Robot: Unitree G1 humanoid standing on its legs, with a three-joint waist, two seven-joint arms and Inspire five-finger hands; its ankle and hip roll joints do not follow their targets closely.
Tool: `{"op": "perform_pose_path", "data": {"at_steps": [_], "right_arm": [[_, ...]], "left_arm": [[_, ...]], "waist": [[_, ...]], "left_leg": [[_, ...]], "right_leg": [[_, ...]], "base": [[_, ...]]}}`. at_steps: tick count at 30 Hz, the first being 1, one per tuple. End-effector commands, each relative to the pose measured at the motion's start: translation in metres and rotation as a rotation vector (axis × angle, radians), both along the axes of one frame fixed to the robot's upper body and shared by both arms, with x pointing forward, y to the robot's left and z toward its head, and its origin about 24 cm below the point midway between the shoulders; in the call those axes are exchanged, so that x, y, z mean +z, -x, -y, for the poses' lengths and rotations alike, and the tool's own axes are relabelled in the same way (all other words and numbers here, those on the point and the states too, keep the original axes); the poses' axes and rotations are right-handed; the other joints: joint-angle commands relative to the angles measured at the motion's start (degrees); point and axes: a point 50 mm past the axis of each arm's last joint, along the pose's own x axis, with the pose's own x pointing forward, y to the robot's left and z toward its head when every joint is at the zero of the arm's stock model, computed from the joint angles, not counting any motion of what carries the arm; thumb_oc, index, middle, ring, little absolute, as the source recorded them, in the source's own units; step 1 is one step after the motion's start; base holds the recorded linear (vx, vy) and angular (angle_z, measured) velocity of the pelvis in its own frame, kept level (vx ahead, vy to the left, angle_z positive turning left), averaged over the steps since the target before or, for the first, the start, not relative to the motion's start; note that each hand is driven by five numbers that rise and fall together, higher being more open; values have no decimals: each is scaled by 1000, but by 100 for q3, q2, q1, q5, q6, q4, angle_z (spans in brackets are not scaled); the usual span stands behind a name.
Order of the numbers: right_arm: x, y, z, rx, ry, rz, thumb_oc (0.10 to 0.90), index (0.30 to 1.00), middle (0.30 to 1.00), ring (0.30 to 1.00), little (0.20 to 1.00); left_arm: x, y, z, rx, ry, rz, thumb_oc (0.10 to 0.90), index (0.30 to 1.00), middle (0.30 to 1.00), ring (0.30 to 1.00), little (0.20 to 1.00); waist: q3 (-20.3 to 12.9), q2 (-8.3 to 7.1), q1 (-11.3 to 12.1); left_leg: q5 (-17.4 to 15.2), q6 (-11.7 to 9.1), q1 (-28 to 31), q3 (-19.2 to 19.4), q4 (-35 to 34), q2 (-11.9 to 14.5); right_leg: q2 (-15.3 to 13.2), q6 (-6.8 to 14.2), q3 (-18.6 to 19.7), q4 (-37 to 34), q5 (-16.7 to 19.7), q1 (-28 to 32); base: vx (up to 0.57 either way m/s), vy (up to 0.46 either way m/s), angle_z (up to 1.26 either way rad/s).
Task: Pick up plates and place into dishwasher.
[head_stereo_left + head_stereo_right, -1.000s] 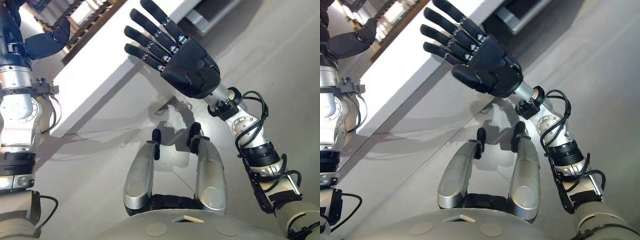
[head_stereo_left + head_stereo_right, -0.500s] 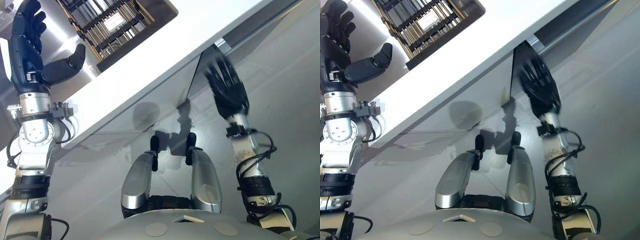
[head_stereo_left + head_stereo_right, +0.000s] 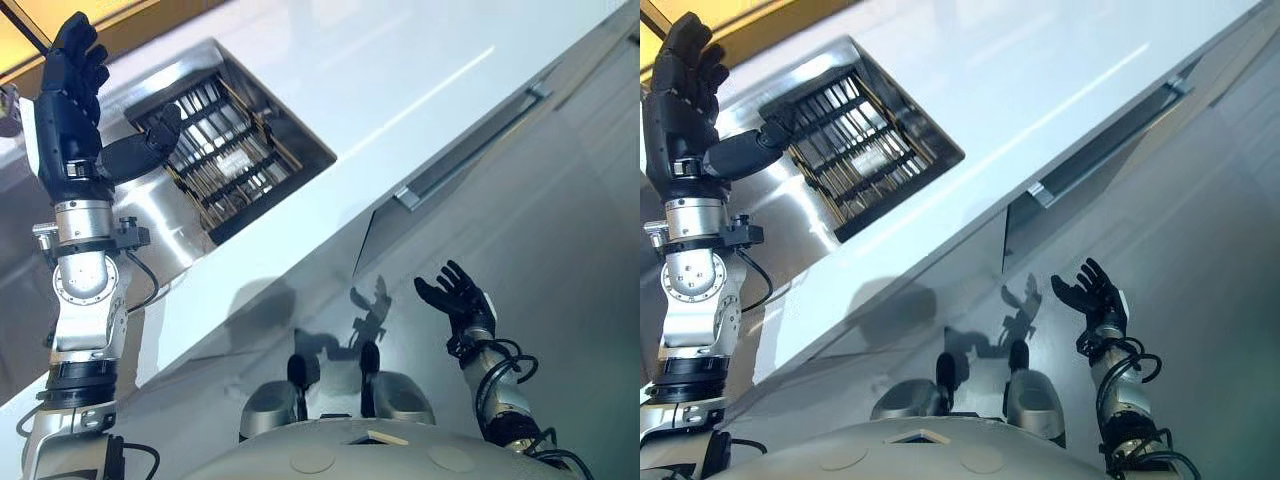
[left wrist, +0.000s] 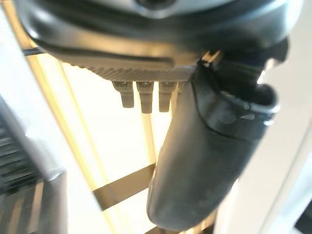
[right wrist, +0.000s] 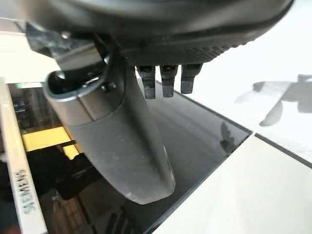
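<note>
A dark wire dish rack sits in a steel sink sunk into the white counter; its slots look bare. My left hand is raised beside the sink's near corner, open, with its thumb stretched toward the rack. My right hand hangs low in front of the cabinet fronts, open with fingers spread and holding nothing. A long bar handle runs along a grey front panel under the counter edge.
A dark panel edge stands out from the cabinet front just left of my right hand. The right wrist view shows a dark glossy panel beside white fronts. The counter edge runs diagonally between the two hands.
The whole picture has shifted, so the camera has moved and more of the counter and sink shows. My right hand has dropped from counter height to low before the cabinets. The left hand stays raised.
</note>
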Motion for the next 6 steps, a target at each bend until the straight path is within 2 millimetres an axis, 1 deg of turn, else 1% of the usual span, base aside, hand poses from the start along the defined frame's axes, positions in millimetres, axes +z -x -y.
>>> {"op": "perform_pose_path", "data": {"at_steps": [1, 3, 6], "right_arm": [[-11, 18, 7, 77, 112, -131, 800, 900, 900, 900, 900], [-20, 29, 6, 141, 135, -234, 800, 900, 900, 900, 900], [-30, 39, 2, 203, 143, -333, 800, 900, 900, 900, 900]], "left_arm": [[31, -5, 2, -43, -23, 116, 800, 900, 900, 900, 900], [32, -8, 7, -69, -15, 113, 800, 900, 900, 900, 900], [33, -13, 9, -105, 4, 98, 800, 900, 900, 900, 900]], "waist": [[-435, -53, -12], [-506, -56, -2], [-592, -70, 9]], "left_leg": [[-64, 198, -231, 187, -58, -345], [-65, 183, -194, 171, -91, -333], [-82, 187, -137, 186, -80, -328]], "right_leg": [[34, 202, 20, 106, -174, 124], [68, 201, 14, -7, -137, 205], [92, 186, 52, -15, -159, 256]], "base": [[-37, -4, 5], [-52, 5, 5], [-40, 16, 1]]}}
